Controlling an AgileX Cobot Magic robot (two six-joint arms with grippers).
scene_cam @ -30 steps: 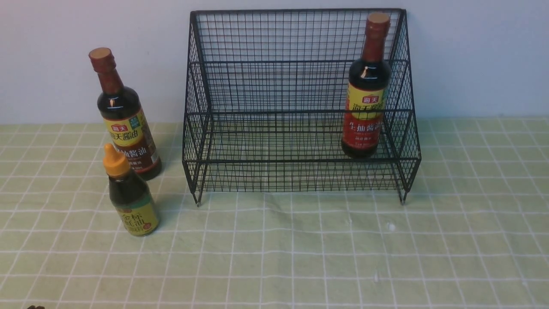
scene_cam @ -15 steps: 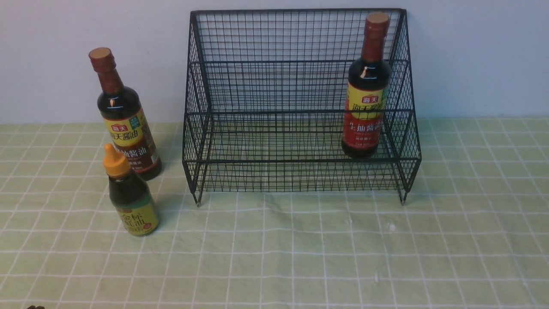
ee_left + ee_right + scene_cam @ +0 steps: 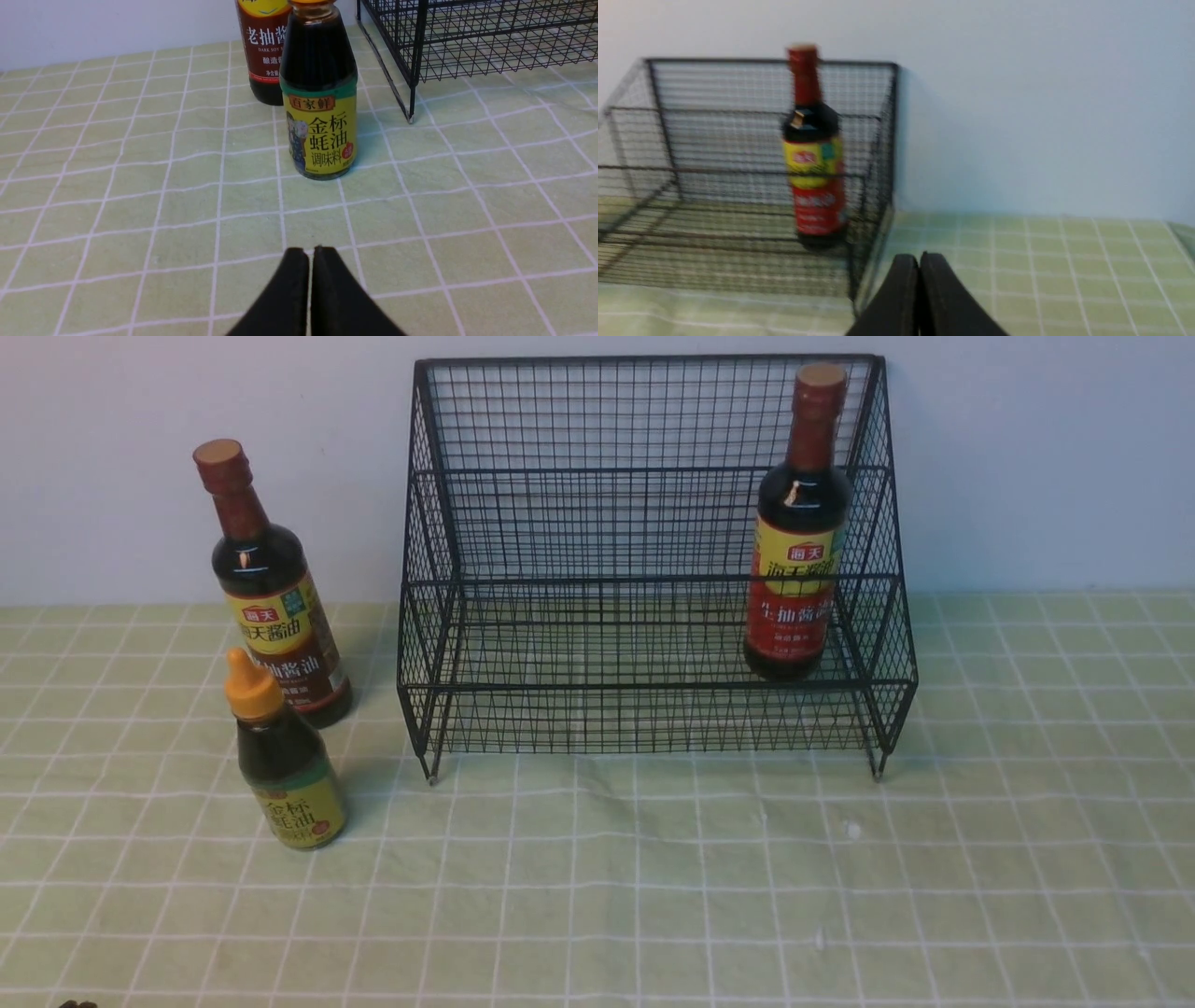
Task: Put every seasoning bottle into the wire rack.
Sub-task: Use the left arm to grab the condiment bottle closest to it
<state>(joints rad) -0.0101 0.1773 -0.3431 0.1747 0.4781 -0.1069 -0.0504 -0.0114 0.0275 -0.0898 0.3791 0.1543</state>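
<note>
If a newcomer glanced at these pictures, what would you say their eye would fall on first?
The large black wire rack against the back wall dominates, with one tall brown-capped bottle standing upright inside at its right end. To the rack's left, on the green checked cloth, a second tall bottle and a short orange-capped bottle in front of it stand outside.

checked tablecloth (image 3: 653, 896): wire rack (image 3: 653, 581), tall bottle (image 3: 275, 607), short bottle (image 3: 285, 775)
</note>
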